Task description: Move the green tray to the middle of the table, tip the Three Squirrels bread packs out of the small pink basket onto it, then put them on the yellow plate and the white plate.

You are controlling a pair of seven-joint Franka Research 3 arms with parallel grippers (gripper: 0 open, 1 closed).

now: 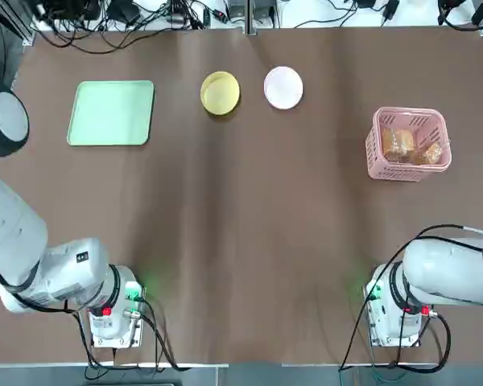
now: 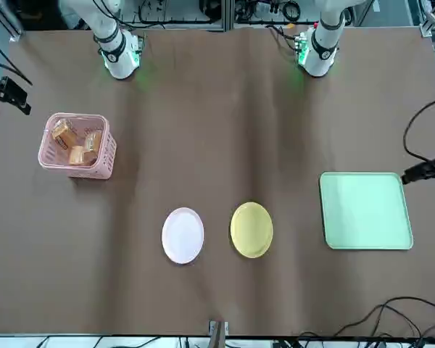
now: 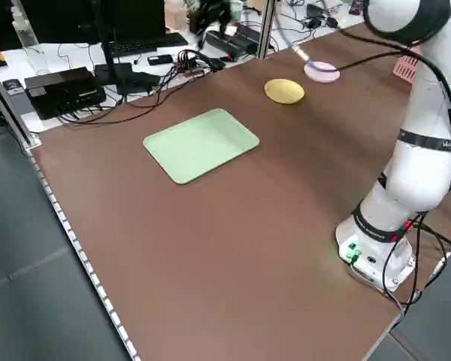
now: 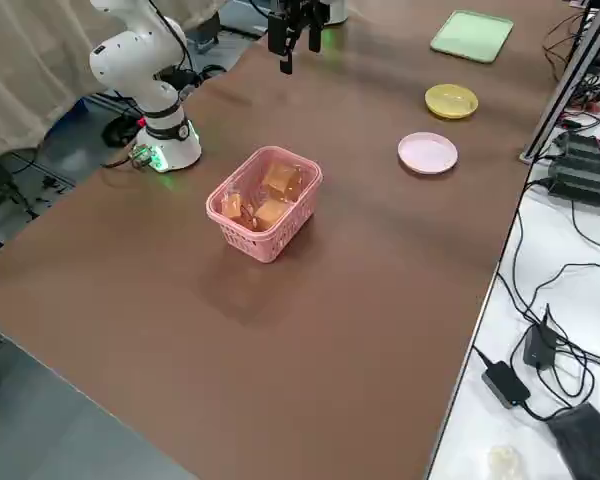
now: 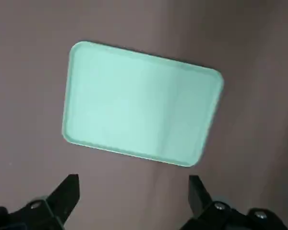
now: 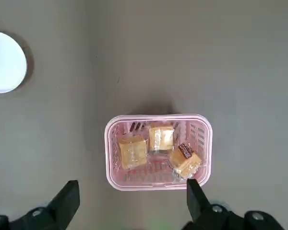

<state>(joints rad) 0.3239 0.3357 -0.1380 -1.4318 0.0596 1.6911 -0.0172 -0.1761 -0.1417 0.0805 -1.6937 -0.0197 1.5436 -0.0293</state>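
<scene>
On the table (image 1: 241, 241), the green tray (image 1: 111, 112) is lying toward the far left side, with the yellow plate (image 1: 220, 92) and the white plate (image 1: 283, 87) sitting beside it; the small pink basket (image 1: 376, 153) is standing at the right, holding the Three Squirrels bread packs (image 6: 156, 146); the left gripper (image 5: 134, 191) is hanging released above the tray; the right gripper (image 6: 132, 199) is hanging released above the basket.

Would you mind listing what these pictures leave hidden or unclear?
- Three Squirrels bread packs: three show in the right wrist view; any beneath are hidden.
- Small pink basket, left side view: mostly behind the arm.
- Left gripper and right gripper: top view hides both under the arms.
</scene>
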